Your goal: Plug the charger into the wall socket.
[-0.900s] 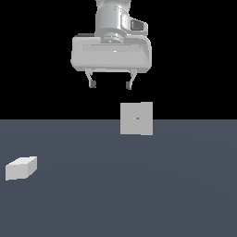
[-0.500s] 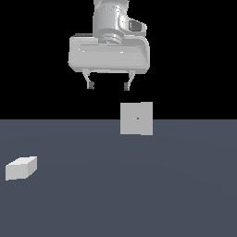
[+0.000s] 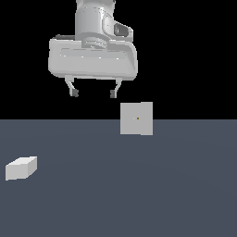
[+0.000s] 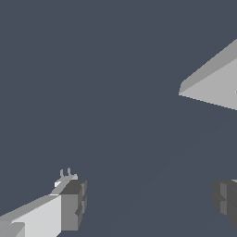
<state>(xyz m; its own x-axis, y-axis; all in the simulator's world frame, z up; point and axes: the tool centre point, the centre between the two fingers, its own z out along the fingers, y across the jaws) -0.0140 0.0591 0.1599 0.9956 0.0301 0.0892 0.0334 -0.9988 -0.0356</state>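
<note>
The charger [image 3: 21,168] is a small white block lying on the dark floor at the exterior view's left. The wall socket [image 3: 136,118] is a light-grey upright square plate with a tiny yellowish dot at its centre, standing further back and right of middle. My gripper [image 3: 93,93] hangs high above the floor, left of the socket and far above and right of the charger. It is open with nothing between its fingers. In the wrist view the gripper [image 4: 149,201] frames bare floor, the socket [image 4: 215,78] shows at one edge, and a bit of the charger [image 4: 62,181] with two thin prongs peeks past one finger [image 4: 73,203].
A flat dark grey floor [image 3: 139,194] runs under everything, with a black background behind it. No other objects show.
The gripper has moved toward the exterior view's left and slightly lower, still open. The charger and socket have not moved.
</note>
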